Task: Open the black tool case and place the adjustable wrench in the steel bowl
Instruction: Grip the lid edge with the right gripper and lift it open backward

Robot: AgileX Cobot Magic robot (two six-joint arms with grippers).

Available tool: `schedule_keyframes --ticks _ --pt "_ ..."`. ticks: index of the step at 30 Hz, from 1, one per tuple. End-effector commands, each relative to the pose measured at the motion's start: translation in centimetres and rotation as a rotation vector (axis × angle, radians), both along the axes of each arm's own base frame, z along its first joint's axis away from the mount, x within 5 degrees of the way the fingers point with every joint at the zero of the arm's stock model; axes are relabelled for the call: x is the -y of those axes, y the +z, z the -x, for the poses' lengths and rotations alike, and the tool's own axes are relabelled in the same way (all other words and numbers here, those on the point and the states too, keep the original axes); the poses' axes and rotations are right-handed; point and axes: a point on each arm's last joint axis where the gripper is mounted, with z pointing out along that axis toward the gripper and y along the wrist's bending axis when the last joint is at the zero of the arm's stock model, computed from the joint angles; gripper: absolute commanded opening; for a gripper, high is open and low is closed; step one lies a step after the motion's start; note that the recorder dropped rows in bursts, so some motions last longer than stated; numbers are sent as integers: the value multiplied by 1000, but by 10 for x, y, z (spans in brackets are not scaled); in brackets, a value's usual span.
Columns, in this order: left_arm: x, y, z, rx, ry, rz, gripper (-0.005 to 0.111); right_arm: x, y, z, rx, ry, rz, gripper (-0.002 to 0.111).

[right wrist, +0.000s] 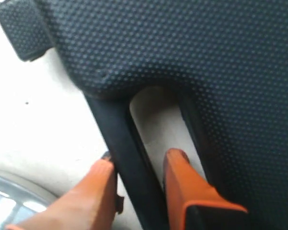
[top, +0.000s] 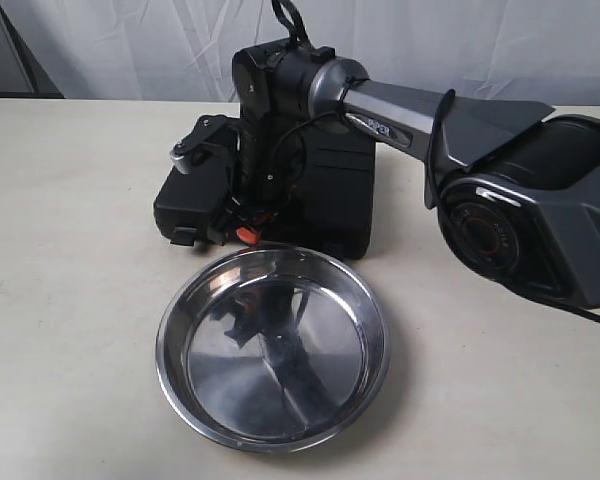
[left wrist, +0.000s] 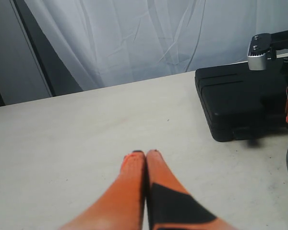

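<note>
The black tool case (top: 330, 190) lies shut on the table behind the steel bowl (top: 165, 340). The bowl holds nothing. My right gripper (top: 242, 228) reaches across from the right and points down at the case's front edge. In the right wrist view its orange fingers (right wrist: 175, 163) straddle the case handle (right wrist: 129, 143), closed on the bar, with the case's dotted shell (right wrist: 182, 48) beyond. My left gripper (left wrist: 145, 153) is shut on nothing over bare table, left of the case (left wrist: 240, 100). The adjustable wrench is hidden from every view.
A white curtain hangs behind the table. The right arm's bulky body (top: 540, 210) fills the right side above the table. Its silver-ended wrist camera (left wrist: 258, 48) hovers over the case. The bowl's rim (right wrist: 19, 196) lies just beside the handle.
</note>
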Motion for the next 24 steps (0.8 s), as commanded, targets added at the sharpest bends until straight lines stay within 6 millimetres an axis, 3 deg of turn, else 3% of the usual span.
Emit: schedule_keyframes --ticks 1,5,12,19,24 --pt "0 2 0 19 2 3 0 1 8 -1 13 -18 -12 -1" --pt "0 2 0 19 2 3 0 1 17 -1 24 -18 -24 -1" --pt "0 2 0 19 2 3 0 3 51 2 78 -18 -67 -1" --pt "0 2 0 19 2 3 0 6 69 2 119 -14 -68 -1" --pt "0 2 0 19 2 3 0 18 107 2 224 -25 -67 -1"
